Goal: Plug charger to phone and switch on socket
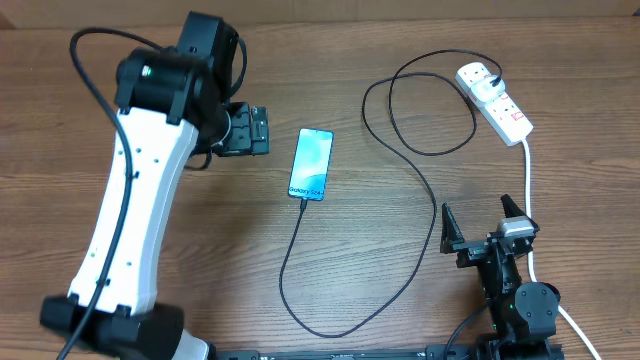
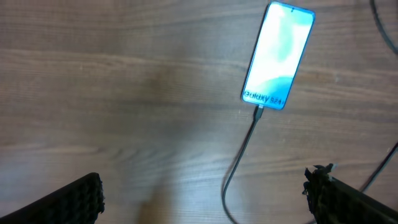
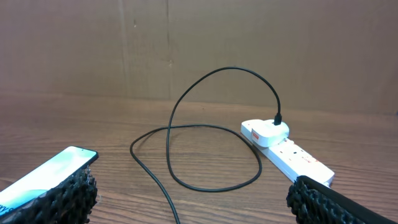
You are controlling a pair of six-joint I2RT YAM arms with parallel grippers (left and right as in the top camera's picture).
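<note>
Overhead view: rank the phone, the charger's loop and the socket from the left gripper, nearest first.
From the left gripper:
1. phone, just image-right of it, mid-scene.
2. charger loop, further image-right, beyond the phone.
3. socket, farthest, at the upper image-right, past the loop.

Overhead, downward left, low right: phone (image 1: pixel 311 163) common.

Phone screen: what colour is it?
The phone screen is light blue-teal with whitish swirls, shown best in the left wrist view.
</note>
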